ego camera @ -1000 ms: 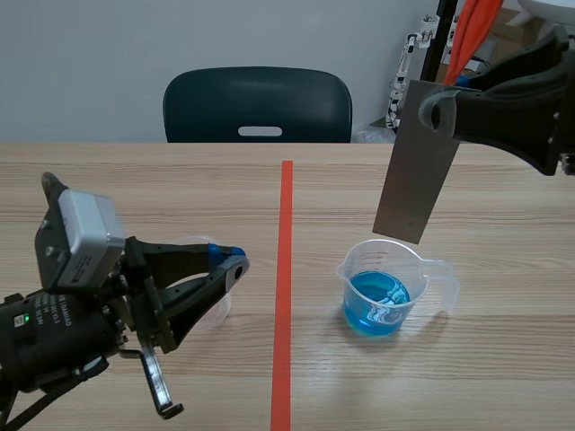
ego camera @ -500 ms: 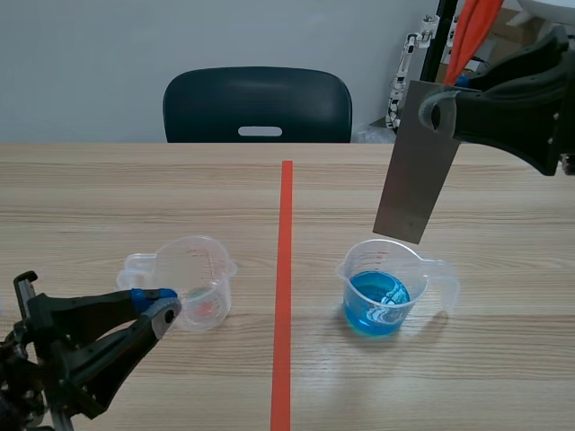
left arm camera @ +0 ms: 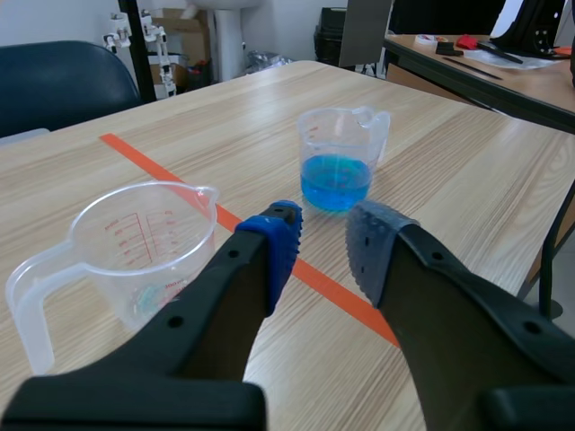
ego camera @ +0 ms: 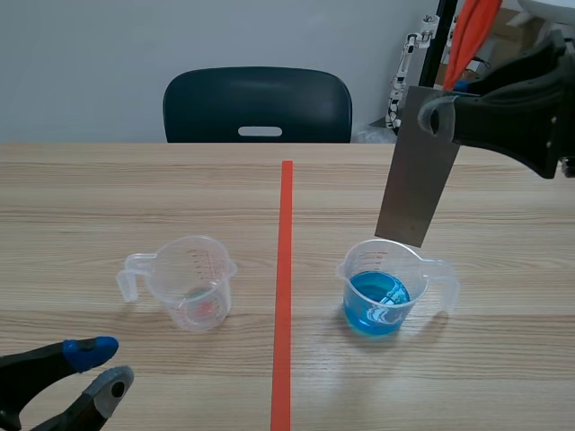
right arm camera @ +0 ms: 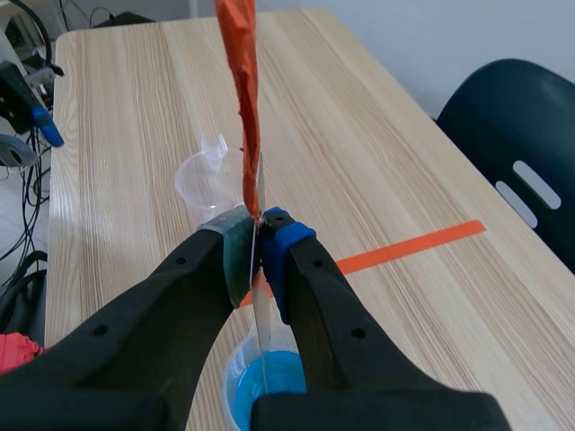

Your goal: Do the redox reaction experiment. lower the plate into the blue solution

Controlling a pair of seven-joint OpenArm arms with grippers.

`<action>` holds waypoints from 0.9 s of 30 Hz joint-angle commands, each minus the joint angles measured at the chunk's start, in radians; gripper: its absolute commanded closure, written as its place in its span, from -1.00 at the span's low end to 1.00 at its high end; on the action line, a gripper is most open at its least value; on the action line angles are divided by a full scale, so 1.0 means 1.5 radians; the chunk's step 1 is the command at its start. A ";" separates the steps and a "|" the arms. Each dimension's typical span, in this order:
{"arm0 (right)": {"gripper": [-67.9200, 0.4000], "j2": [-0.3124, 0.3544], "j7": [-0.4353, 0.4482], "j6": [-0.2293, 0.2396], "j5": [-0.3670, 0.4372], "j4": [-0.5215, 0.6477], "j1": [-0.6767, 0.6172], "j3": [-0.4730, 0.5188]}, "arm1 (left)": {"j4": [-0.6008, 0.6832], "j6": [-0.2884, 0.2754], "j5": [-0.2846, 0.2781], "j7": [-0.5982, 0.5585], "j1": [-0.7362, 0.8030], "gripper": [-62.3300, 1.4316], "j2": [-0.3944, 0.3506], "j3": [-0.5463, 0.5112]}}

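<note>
From the scene view, my right fingers (ego camera: pixel 437 112) are clamped on the top end of the grey metal plate (ego camera: pixel 418 175). The plate hangs slightly tilted above the measuring beaker of blue solution (ego camera: pixel 382 292), its lower edge at the beaker's far rim and not in the liquid. An empty clear measuring cup (ego camera: pixel 189 283) stands well to the beaker's left, across the orange-red tape line (ego camera: pixel 285 269). My left fingers (ego camera: pixel 99 370) sit low, further left of the beaker than the cup and nearer to me, parted a little and holding nothing. A dark chair (ego camera: pixel 258 103) stands behind the wooden surface (ego camera: pixel 503 359), beyond the beaker.

From the left wrist view, my left fingers (left arm camera: pixel 325 238) are apart with only air between the pads. The beaker (left arm camera: pixel 337 162) stands ahead of them, past the tape line (left arm camera: pixel 332 292), and the empty cup (left arm camera: pixel 135 251) is on the near side of that line.

From the right wrist view, my right fingers (right arm camera: pixel 256 247) pinch the plate (right arm camera: pixel 263 341), seen edge-on, directly over the beaker (right arm camera: pixel 235 386). The empty cup (right arm camera: pixel 202 184) stands to the left of the beaker.
</note>
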 commanded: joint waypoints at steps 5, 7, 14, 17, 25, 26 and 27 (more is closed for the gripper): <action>0.97 -0.051 -0.025 0.002 -0.012 -0.032 0.017 0.010 | 0.015 0.009 -0.009 -0.058 0.051 -0.34 0.000 -0.031; 0.97 -0.067 -0.029 0.003 -0.025 -0.047 0.017 0.010 | 0.015 0.020 -0.010 -0.069 0.067 -0.67 0.002 -0.039; 0.97 -0.111 -0.037 0.021 -0.045 -0.096 0.017 0.010 | 0.014 0.039 -0.012 -0.070 0.128 -1.00 0.021 -0.062; 0.97 -0.131 -0.037 0.023 -0.061 -0.115 0.017 0.010 | 0.014 0.058 -0.012 -0.065 0.153 -1.00 0.035 -0.066; 0.97 -0.172 -0.036 0.046 -0.084 -0.170 0.017 0.010 | 0.011 0.115 -0.012 0.003 0.200 -1.00 0.084 -0.066; 0.97 -0.178 -0.036 0.046 -0.090 -0.177 0.017 0.010 | 0.009 0.129 -0.011 0.006 0.200 -1.00 0.092 -0.066; 0.97 -0.184 -0.036 0.046 -0.098 -0.183 0.017 0.010 | 0.005 0.144 -0.012 0.008 0.200 -1.00 0.098 -0.066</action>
